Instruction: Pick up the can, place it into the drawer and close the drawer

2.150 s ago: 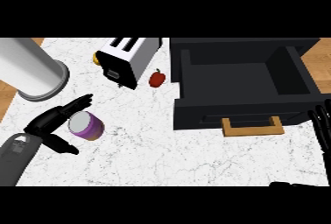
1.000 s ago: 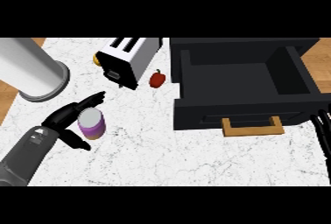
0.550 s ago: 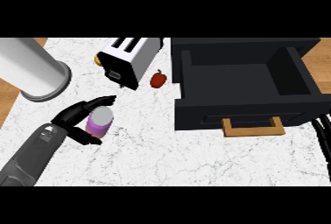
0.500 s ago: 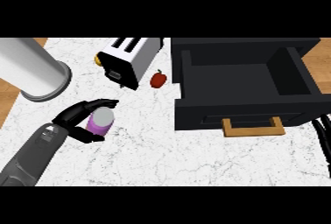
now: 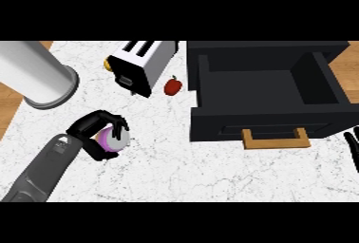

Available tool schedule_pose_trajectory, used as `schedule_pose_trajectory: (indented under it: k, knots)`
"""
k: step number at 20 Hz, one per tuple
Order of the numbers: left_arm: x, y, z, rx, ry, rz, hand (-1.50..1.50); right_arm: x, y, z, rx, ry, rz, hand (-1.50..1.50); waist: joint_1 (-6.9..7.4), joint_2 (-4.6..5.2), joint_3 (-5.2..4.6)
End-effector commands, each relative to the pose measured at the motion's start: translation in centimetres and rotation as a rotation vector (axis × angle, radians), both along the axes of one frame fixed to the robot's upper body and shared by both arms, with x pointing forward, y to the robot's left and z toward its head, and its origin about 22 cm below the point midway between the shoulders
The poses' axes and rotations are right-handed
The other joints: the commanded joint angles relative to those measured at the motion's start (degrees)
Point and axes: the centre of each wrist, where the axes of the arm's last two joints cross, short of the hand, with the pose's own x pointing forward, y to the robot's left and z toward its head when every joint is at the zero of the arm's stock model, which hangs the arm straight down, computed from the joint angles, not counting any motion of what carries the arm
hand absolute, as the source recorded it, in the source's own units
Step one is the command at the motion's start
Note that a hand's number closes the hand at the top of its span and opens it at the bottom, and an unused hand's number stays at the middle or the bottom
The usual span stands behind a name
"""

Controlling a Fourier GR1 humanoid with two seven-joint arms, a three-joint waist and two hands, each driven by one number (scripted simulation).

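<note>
- The left hand has its fingers and thumb curled round the can, fingers arching over the top rim and the thumb below.
- The can is purple with a silvery lid; the lid faces up toward the view and slightly right, so its long axis runs roughly upright, tipped a little to the right.
- The can sits over the white marble counter, left of centre and well apart from the drawer; whether it touches the counter cannot be told.
- Above the hand stands a large white cylinder at the counter's left edge.
- A toaster lies up and right of the can, with a small red pepper just beside its right side.
- The black drawer is pulled open at the right, its wooden handle facing the lower edge.
- Only the fingertips of the right hand show at the right edge, straight and resting.
</note>
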Motion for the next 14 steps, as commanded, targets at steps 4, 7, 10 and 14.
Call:
schedule_pose_trajectory:
  k: [4,7,10,14]
  knots:
    - [-4.4,2.2,-4.2,-0.197,0.048,0.668,1.5,-0.9,-0.2,-0.1,0.0,0.004,-0.052,-1.5,3.4,-0.47,-0.08]
    - [-3.7,1.4,-3.9,-0.242,-0.013,0.901,1.5,-0.8,-0.3,0.2,0.005,0.013,-0.044,-1.5,3.08,-0.61,0.0]
    - [-2.7,-1.7,-3.5,-0.271,-0.026,0.91,1.5,-1.5,-1.5,-0.4,-0.004,0.004,-0.05,-1.5,2.64,-0.85,0.1]
    - [-0.2,-3.4,0.4,-0.273,-0.076,0.884,1.5,-2.4,-0.7,1.4,-0.002,-0.013,-0.057,-1.5,2.23,-0.76,0.05]
